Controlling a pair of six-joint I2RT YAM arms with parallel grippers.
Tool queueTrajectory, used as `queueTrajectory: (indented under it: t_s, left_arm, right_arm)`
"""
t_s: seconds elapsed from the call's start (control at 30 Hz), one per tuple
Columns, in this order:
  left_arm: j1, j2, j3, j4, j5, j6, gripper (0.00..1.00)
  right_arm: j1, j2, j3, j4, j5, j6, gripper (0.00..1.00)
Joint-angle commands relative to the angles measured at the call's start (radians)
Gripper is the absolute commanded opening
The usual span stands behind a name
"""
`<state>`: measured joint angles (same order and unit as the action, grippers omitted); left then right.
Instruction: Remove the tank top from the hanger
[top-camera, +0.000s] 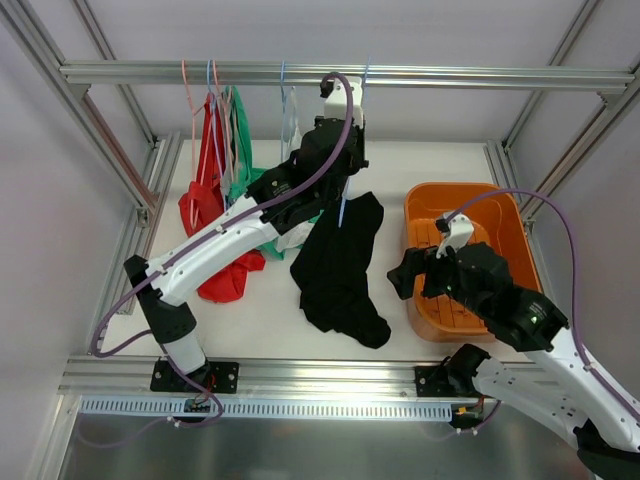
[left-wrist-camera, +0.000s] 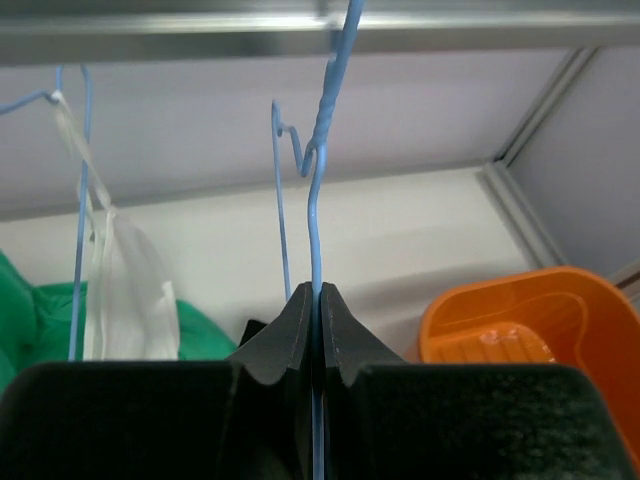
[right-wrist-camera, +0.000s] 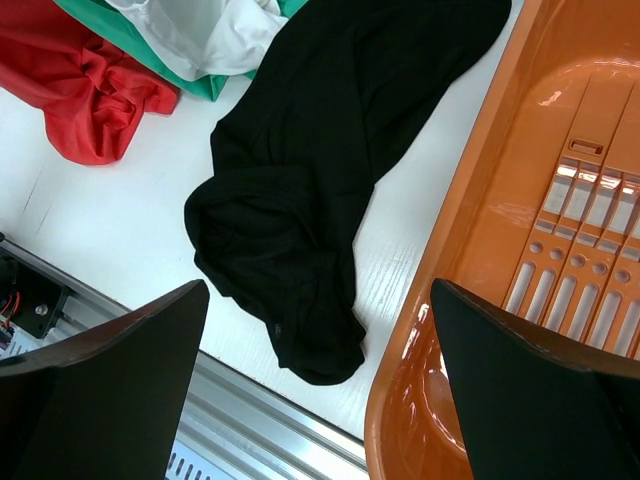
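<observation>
the hanger (left-wrist-camera: 318, 200) is seen as thin blue wire, smoothly coated. the black tank top (right-wrist-camera: 300, 200) is shown as soft, matt, creased cloth. the basket (right-wrist-camera: 470, 230) is seen in glossy orange plastic, the rail (top-camera: 450, 75) in brushed metal, the surface (right-wrist-camera: 120, 220) as white, faintly grained board. the left end effector (left-wrist-camera: 318, 292) is seen in matt black plastic.

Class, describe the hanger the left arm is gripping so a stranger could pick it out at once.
Start at the metal rail across the back of the table. Follow it to the rightmost hook: a light blue wire hanger, clamped in the left pincer. The other hangers sit further left, ungripped, carrying coloured garments.
</observation>
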<state>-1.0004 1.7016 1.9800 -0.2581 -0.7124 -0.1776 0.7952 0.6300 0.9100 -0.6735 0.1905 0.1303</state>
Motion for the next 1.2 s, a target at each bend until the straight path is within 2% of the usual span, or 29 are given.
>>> queueTrajectory:
  t_s: [0.0, 0.37, 0.43, 0.47, 0.5, 0.67, 0.8, 0.97, 1.17]
  left_arm:
    - [0.032, -0.002, 0.043, -0.053, 0.031, -0.051, 0.00]
    - [0.089, -0.037, -0.036, -0.066, 0.129, -0.131, 0.00]
    - [0.088, -0.089, -0.084, -0.066, 0.134, -0.137, 0.39]
    - [0.086, -0.112, -0.105, -0.066, 0.134, -0.137, 0.72]
    - [0.085, -0.138, -0.153, -0.066, 0.131, -0.141, 0.98]
    - [0.069, -0.376, -0.334, -0.064, 0.108, -0.149, 0.99]
    - [0.054, -0.581, -0.547, -0.064, 0.110, -0.160, 0.99]
    - [0.052, -0.868, -0.765, -0.067, 0.154, -0.142, 0.99]
    - [0.052, -1.079, -0.885, -0.148, 0.136, -0.123, 0.99]
  right_arm:
    - [-0.004, 0.022, 0.036, 0.048, -0.028, 0.005, 1.00]
    - [-0.004, 0.115, -0.028, 0.184, -0.157, -0.050, 1.00]
    - [-0.002, 0.164, -0.028, 0.199, -0.174, -0.072, 0.99]
    - [-0.001, 0.187, -0.016, 0.199, -0.175, -0.095, 1.00]
    - [-0.001, 0.239, -0.008, 0.198, -0.171, -0.104, 0.99]
    - [0.015, 0.375, 0.023, 0.241, -0.164, -0.164, 1.00]
    - [0.032, 0.494, 0.030, 0.298, -0.161, -0.205, 0.99]
    - [0.061, 0.652, -0.017, 0.433, -0.180, -0.189, 1.00]
    - [0.145, 0.908, 0.047, 0.442, -0.005, -0.143, 0.99]
